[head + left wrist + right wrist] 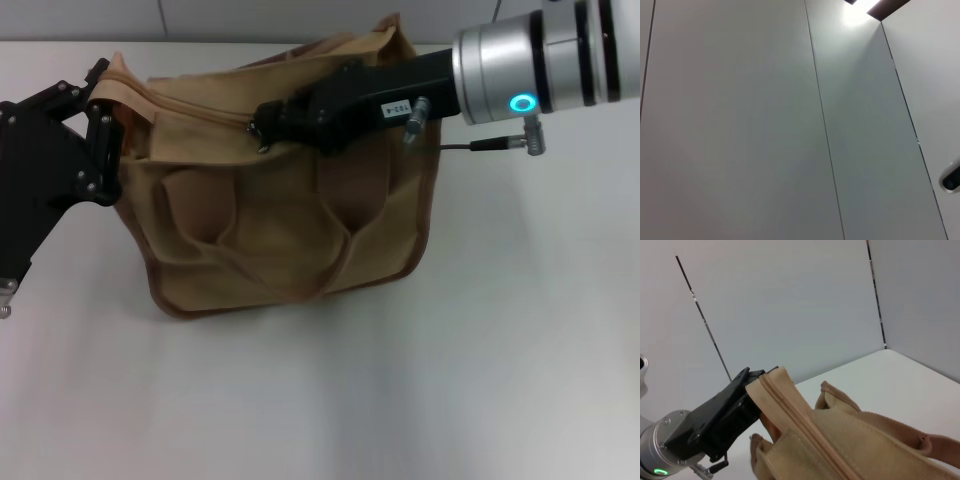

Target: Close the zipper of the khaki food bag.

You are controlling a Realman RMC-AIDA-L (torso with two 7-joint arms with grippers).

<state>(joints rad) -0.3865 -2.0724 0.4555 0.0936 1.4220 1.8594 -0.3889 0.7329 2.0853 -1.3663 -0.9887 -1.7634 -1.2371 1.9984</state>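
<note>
The bag [290,230] sits on the white table [420,400], its pocket side facing the head camera and one handle drooping down the front. The left gripper [103,125] is on the bag's left top corner, its black fingers [100,150] pinching the end of the top seam and holding it taut; the right wrist view catches the same clamp, left gripper [752,390] closed on the corner of the bag [840,440]. The zipper [800,425] runs along the seam away from that corner, teeth together on the stretch in view. Up top, the right gripper [265,125] reaches in from the right, low over the seam near the middle, with a small metal piece right at its tip. Pinching it or not? Cannot tell.
</note>
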